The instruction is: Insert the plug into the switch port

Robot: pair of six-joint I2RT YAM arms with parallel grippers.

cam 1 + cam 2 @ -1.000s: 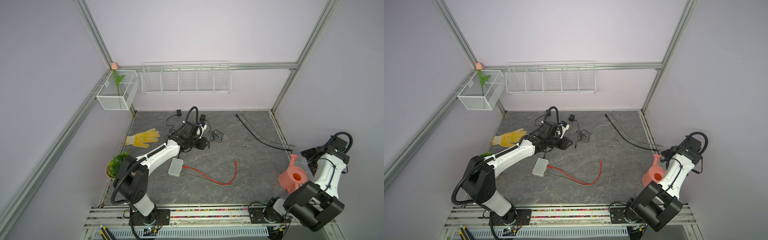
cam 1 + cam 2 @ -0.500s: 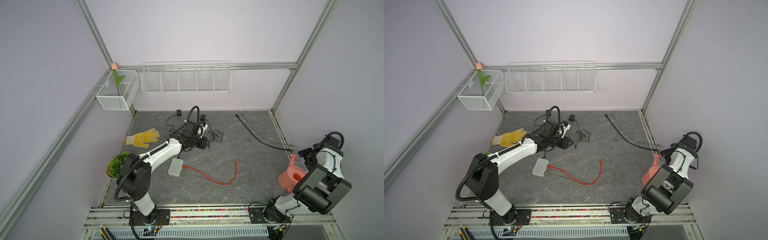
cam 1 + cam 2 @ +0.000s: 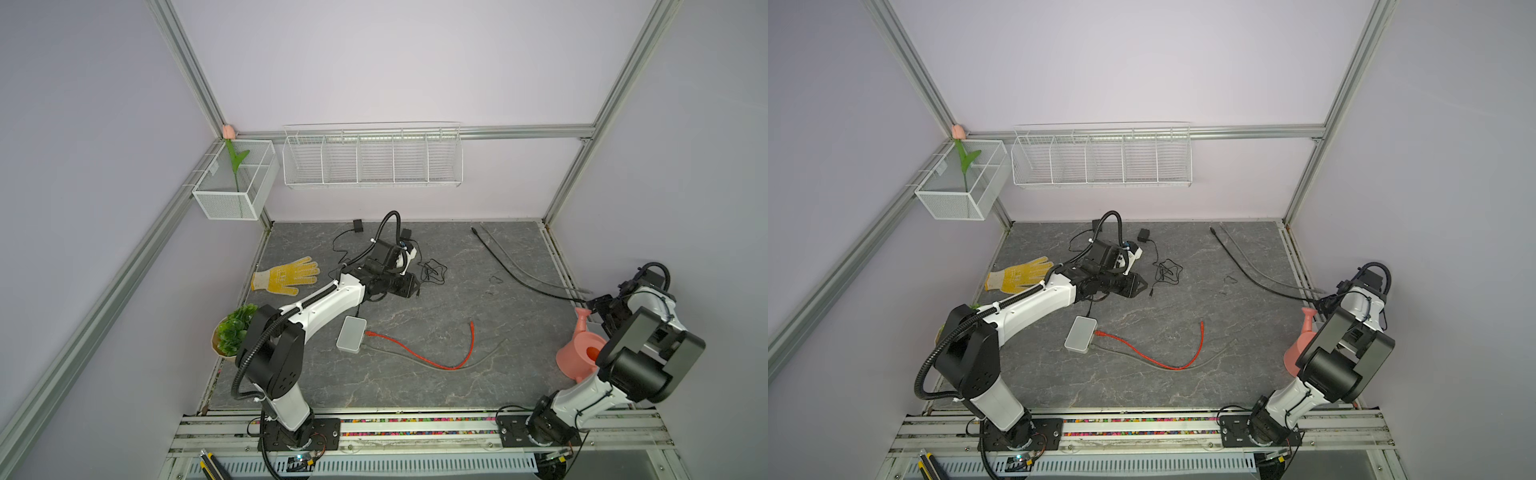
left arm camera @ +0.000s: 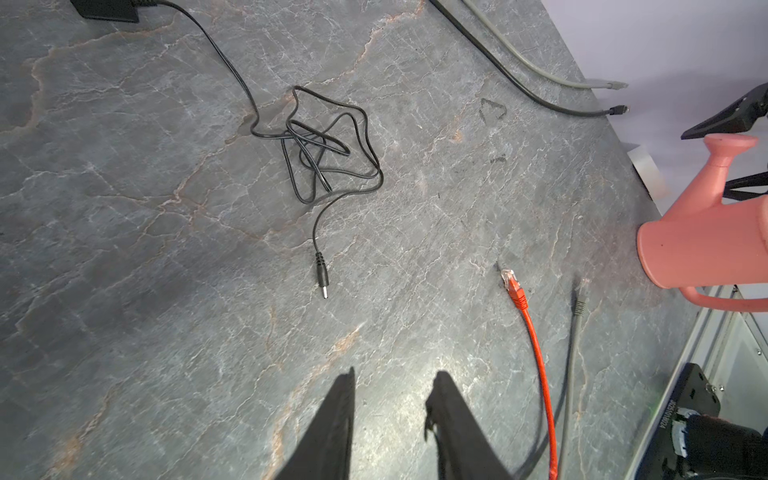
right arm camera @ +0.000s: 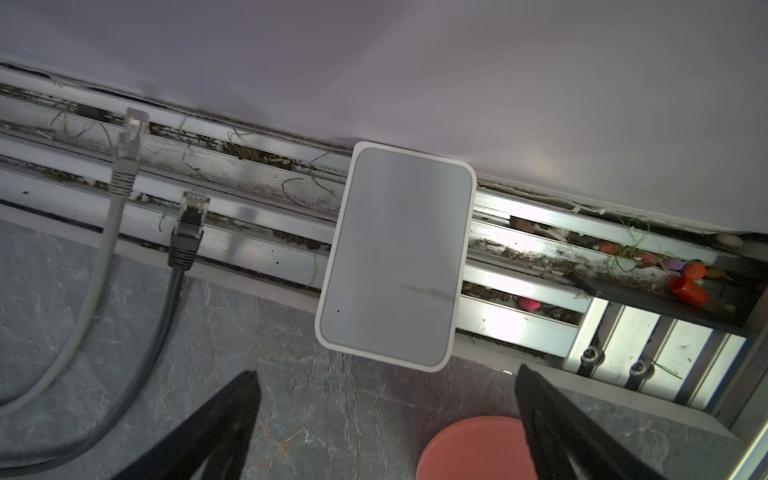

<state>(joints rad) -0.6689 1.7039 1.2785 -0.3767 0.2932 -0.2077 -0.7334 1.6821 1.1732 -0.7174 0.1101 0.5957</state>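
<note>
Both grippers empty, away from the white switch (image 3: 351, 334).
The left gripper (image 4: 392, 374) hovers beyond the switch, jaws slightly apart on nothing; the right gripper (image 5: 384, 372) gapes wide, far right of it. The red cable (image 4: 540, 361) runs from the switch, its free plug (image 4: 514, 286) lying to the switch's right.

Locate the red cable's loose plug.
The plug lies right of centre in both top views, between the switch and the watering can, beside the grey cable end.
</note>
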